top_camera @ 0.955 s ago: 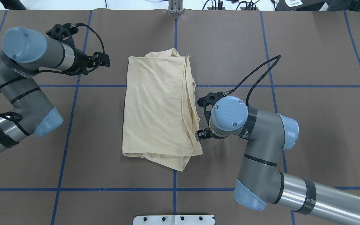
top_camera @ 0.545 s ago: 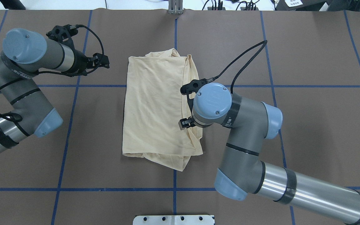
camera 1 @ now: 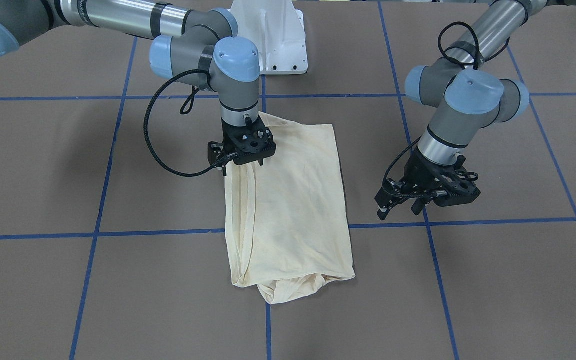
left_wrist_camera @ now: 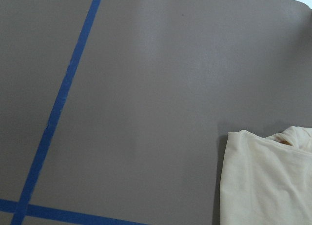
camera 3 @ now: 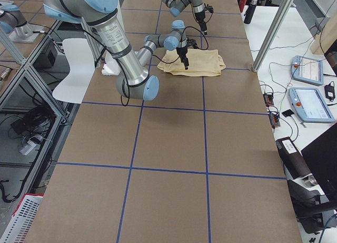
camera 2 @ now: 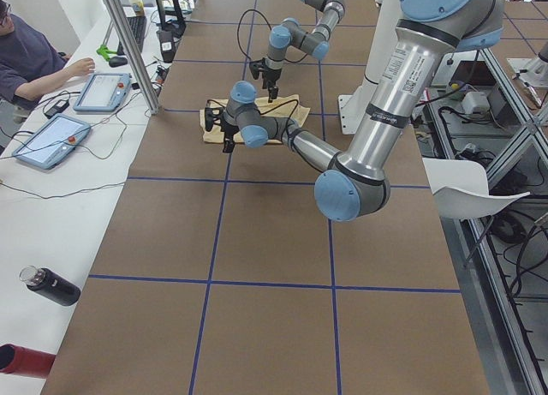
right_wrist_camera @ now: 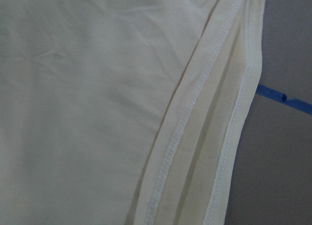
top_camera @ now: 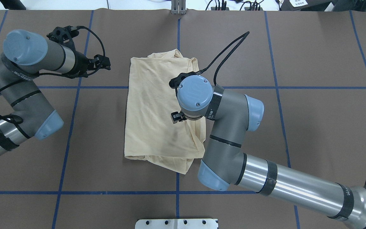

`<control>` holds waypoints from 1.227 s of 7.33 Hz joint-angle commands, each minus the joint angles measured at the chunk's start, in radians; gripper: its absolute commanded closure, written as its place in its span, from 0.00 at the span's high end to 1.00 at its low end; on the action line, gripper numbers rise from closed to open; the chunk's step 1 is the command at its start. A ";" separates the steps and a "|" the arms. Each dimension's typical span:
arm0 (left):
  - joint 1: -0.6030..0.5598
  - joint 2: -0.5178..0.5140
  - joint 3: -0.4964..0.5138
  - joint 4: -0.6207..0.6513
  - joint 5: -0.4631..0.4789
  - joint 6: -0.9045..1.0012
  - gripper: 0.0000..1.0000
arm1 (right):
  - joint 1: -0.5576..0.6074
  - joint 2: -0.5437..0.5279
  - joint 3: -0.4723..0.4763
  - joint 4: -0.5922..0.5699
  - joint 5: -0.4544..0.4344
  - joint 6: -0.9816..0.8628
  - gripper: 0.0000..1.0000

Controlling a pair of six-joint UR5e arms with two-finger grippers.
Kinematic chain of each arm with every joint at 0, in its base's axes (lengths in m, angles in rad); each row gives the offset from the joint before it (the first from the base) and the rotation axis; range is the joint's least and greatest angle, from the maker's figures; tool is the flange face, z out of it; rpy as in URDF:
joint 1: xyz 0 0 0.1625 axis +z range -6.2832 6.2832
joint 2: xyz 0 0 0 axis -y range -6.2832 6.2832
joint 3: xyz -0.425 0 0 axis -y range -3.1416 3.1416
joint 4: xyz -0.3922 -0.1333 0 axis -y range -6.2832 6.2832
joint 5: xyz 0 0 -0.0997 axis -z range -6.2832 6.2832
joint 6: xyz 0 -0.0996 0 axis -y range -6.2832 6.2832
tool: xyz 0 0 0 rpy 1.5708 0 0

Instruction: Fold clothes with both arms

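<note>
Currently the shirt is lying folded into a long rectangle at the middle of the brown table. It is crossing a blue tape line, plain side up, with bunched fabric poking out at both short ends. The right gripper is pointing straight down over the shirt's right-hand side, where stitched hems are running in layers. The wrist is hiding its fingers from above and the wrist camera is showing only cloth, but the gripper is open and not pinching fabric. The left gripper is hovering over bare table near the shirt's far left corner, apart from it, its jaws looking parted and holding nothing.
</note>
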 commanded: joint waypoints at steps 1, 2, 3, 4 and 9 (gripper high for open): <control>0.001 -0.002 0.001 0.001 0.000 0.000 0.99 | -0.001 -0.005 -0.019 0.000 0.004 -0.004 1.00; 0.001 -0.002 0.001 0.001 0.000 0.000 0.99 | -0.001 -0.002 -0.038 -0.001 0.007 -0.002 1.00; 0.001 -0.002 0.001 0.001 0.000 0.000 0.99 | -0.001 -0.004 -0.044 -0.001 0.008 -0.002 1.00; 0.001 -0.001 0.001 0.001 0.000 0.000 0.99 | -0.001 -0.001 -0.047 0.000 0.010 -0.001 1.00; 0.003 -0.005 -0.002 0.001 0.000 -0.005 0.99 | -0.004 -0.009 -0.050 -0.004 0.035 0.001 1.00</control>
